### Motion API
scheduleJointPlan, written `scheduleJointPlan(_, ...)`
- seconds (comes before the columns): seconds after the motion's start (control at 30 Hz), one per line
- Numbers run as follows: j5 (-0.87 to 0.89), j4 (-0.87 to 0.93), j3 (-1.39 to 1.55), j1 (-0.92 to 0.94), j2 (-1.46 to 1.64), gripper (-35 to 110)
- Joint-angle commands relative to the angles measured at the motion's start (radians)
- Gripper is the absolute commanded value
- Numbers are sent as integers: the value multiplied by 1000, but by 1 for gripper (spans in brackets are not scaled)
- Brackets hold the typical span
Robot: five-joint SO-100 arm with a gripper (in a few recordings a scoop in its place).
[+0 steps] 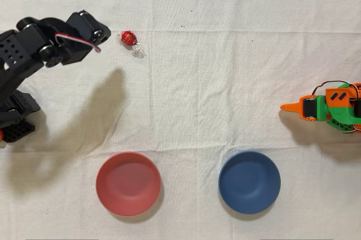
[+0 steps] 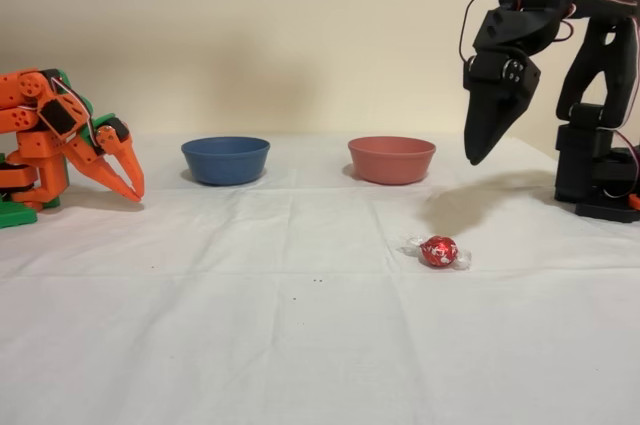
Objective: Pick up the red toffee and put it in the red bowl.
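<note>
In the overhead view, going from the left edge, the black arm reaches in with its fingers [image 1: 100,38] raised above the cloth-covered worktop [image 1: 225,82] and pointing toward the red toffee [image 1: 128,38], which lies just beside their tips, its clear twisted wrapper ends sticking out to either side. Below and a little further along sits the red bowl [image 1: 128,183], empty, then the blue bowl [image 1: 249,182], also empty, and at the far right the idle orange arm [image 1: 327,107]. In the fixed view the order is mirrored: the blue bowl [image 2: 225,160] comes first, then the red bowl [image 2: 391,159], then the red toffee [image 2: 438,251] on the cloth nearer the camera, with the fingers [image 2: 482,150] hanging well above the worktop, drawn together to a point and holding nothing. The step in hand looks like the approach to the pick; nothing has been grasped yet. The next move would call for the fingers to spread wide enough to straddle the foil ball, shift over it and descend to the cloth, closing on the round body rather than on the crinkly ends, which would likely slip free.
</note>
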Motion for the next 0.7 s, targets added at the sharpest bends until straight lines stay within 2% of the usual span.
scheduleJointPlan(0.0,-20,-15,-83,-25,-26,0)
scheduleJointPlan(0.23,-94,-46,-63,-21,-89,1)
scheduleJointPlan(0.67,-117,-189,52,5,-121,1)
